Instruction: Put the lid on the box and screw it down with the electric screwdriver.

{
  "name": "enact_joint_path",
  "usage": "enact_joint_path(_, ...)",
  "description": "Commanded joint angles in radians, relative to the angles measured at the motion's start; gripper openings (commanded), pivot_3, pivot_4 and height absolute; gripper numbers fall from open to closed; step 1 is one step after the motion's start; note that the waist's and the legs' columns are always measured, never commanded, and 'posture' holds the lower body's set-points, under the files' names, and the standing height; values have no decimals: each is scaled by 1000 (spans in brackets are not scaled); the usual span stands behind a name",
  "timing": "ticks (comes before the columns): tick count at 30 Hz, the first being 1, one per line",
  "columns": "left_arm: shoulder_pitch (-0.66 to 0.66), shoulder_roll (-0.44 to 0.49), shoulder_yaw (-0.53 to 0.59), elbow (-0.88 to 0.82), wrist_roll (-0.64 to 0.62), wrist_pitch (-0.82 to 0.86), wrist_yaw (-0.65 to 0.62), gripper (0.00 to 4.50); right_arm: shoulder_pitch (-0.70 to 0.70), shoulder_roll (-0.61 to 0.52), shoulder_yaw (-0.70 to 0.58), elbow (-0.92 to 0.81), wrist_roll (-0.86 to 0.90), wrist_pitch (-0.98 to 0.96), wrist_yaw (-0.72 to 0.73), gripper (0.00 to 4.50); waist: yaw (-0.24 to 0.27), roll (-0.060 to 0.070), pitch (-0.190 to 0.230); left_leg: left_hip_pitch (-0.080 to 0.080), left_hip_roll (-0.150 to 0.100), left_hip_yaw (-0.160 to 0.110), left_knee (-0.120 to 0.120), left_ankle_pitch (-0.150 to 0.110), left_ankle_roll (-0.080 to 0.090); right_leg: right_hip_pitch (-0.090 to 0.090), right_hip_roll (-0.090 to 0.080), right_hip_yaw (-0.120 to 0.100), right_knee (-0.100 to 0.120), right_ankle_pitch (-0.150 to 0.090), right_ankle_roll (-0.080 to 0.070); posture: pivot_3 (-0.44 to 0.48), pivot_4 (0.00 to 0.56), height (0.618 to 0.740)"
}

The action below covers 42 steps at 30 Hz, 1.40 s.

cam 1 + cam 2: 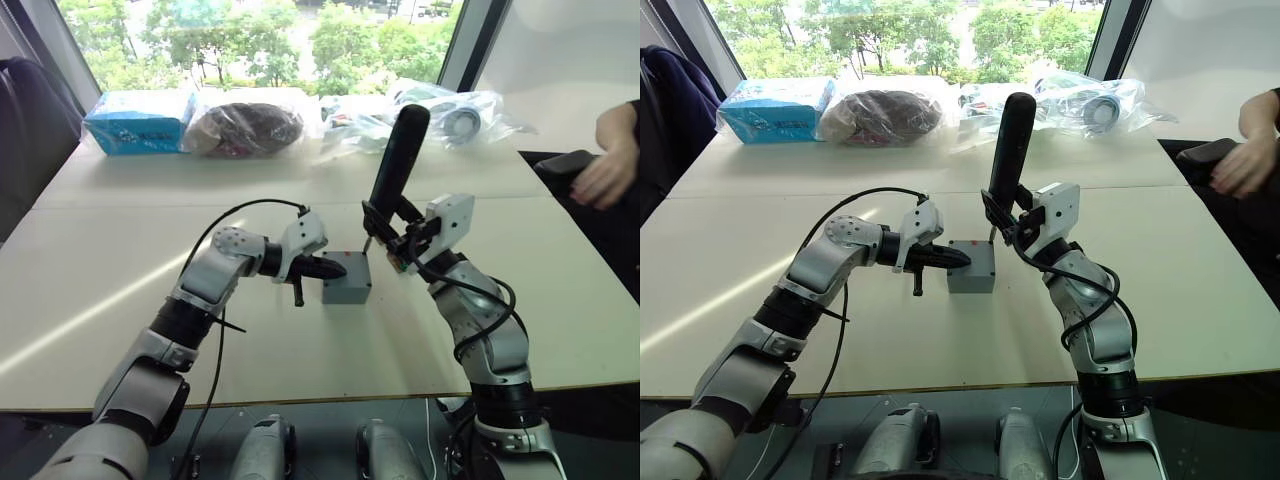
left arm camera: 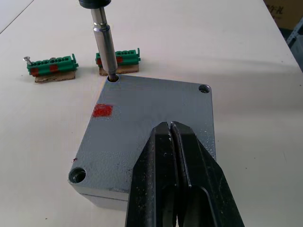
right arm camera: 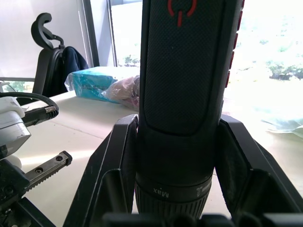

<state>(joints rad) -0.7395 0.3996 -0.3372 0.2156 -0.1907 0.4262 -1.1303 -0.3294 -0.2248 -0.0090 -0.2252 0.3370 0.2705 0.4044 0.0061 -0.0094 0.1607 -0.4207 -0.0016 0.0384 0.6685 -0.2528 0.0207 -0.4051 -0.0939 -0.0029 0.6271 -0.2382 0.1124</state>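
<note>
In the left wrist view, the thin metal bit of the black cylindrical electric screwdriver point(image 2: 105, 40) is seated in a corner hole of the shallow grey plastic lid point(image 2: 142, 123), with the left tool point(image 2: 171, 130) pressed together on that lid. Two green terminal strips point(image 2: 51, 66) lie beyond the lid. The right tool point(image 3: 180, 156) is pinching the screwdriver. The white surface point(image 1: 120, 250) is backed by windows.

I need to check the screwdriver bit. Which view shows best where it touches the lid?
The left wrist view: the bit stands in a corner hole of the lid. The eye views show it small; the right wrist view shows the electric screwdriver body.

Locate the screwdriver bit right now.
In the left wrist view, the bit sits in the lid's corner screw hole, near two green parts; the right pincer holds the screwdriver upright.
</note>
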Motion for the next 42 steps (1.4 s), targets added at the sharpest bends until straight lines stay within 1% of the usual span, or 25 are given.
enact_joint_path(1, 18, -2, -1, -9, 9, 0, 4, 0, 18, -27, 1, 19, -1, 61, 10, 1724, 0, 0, 0, 0, 0, 0, 0, 0, 0, 0, 0, 0, 0, 0, 0, 0, 150, 740)
enact_joint_path(9, 42, -2, 6, -17, 8, 8, 12, 0, -122, -111, -93, -107, 122, 215, 8, 1724, 5, 1, 1, -1, -1, 0, -2, 0, 0, -1, -3, -1, -1, 0, -1, 0, 150, 740)
enact_joint_path(10, 45, -2, 11, -20, 3, 14, 15, 0, -153, -121, -122, -119, 157, 249, -2, 1724, 6, 1, 1, -2, -1, 0, -2, 0, 0, -3, -3, -1, -1, 0, -1, 0, 150, 740)
enact_joint_path(12, 50, -4, 40, -34, -26, 46, 23, 0, -269, -152, -216, -127, 264, 356, -61, 1724, 5, 3, 3, -5, -1, 0, -2, 0, 0, -5, -4, -1, -1, 0, -1, 0, 150, 740)
enact_joint_path(15, 49, -10, 90, -50, -73, 78, 35, 0, -430, -215, -341, -73, 382, 541, -168, 1724, 4, 5, 5, -7, -2, 1, -2, 0, 0, -8, -5, -1, -1, 0, -1, 0, 150, 740)
enact_joint_path(16, 45, -12, 114, -61, -96, 98, 40, 0, -481, -257, -379, -30, 455, 650, -174, 1724, 4, 5, 5, -7, -2, 1, -2, 0, 0, -8, -5, -1, -1, 0, -1, 0, 150, 740)
enact_joint_path(19, 38, -10, 150, -86, -136, 143, 47, 0, -569, -335, -452, 60, 590, 880, -202, 1724, 5, 5, 6, -9, -2, 1, -4, 0, 0, -10, -6, -1, -2, 0, -1, 0, 150, 740)
enact_joint_path(21, 38, 6, 162, -117, -152, 171, 42, 0, -610, -380, -479, 124, 617, 981, -220, 1724, 2, 5, 6, -9, -1, 0, -6, 0, 0, -9, -7, -2, -5, -1, -2, 0, 150, 740)
enact_joint_path(23, 40, 50, 173, -194, -183, 212, 12, 0, -625, -492, -436, 232, 576, 1131, -201, 1724, -3, 6, 6, -9, -1, 1, -7, 0, 0, -9, -7, -2, -7, -1, -2, 0, 150, 740)
enact_joint_path(25, 43, 93, 170, -255, -206, 242, -20, 0, -621, -577, -384, 334, 533, 1259, -187, 1724, -7, 6, 7, -12, -1, 2, -8, 0, 0, -11, -8, -1, -8, -1, -2, 0, 150, 740)
enact_joint_path(28, 54, 145, 142, -310, -211, 234, -58, 0, -583, -672, -285, 428, 517, 1332, -102, 1724, -9, 7, 7, -22, -2, 3, -7, 0, 0, -22, -9, -1, -9, 0, -3, 0, 150, 740)
enact_joint_path(31, 71, 180, 126, -355, -217, 223, -91, 0, -538, -752, -162, 511, 487, 1338, -2, 1724, -17, 8, 7, -24, -3, 5, -7, 0, 0, -23, -7, -1, -10, 1, -2, 0, 150, 740)
enact_joint_path(35, 85, 192, 123, -407, -229, 241, -88, 0, -562, -795, 2, 646, 382, 1265, 118, 1724, -19, 9, 8, -24, -3, 8, -6, 0, 1, -23, -5, 0, -11, 2, 1, 0, 150, 740)
enact_joint_path(38, 103, 186, 115, -440, -233, 255, -64, 0, -606, -785, 124, 715, 302, 1201, 206, 1724, -24, 9, 8, -23, -2, 9, -5, 0, 1, -23, -4, 1, -11, 3, 2, 0, 150, 740)
enact_joint_path(42, 118, 189, 116, -466, -237, 271, -47, 0, -639, -772, 235, 787, 213, 1137, 308, 1724, -21, 10, 9, -22, -1, 8, -5, 0, 1, -23, -1, 1, -11, 3, 4, 0, 150, 740)
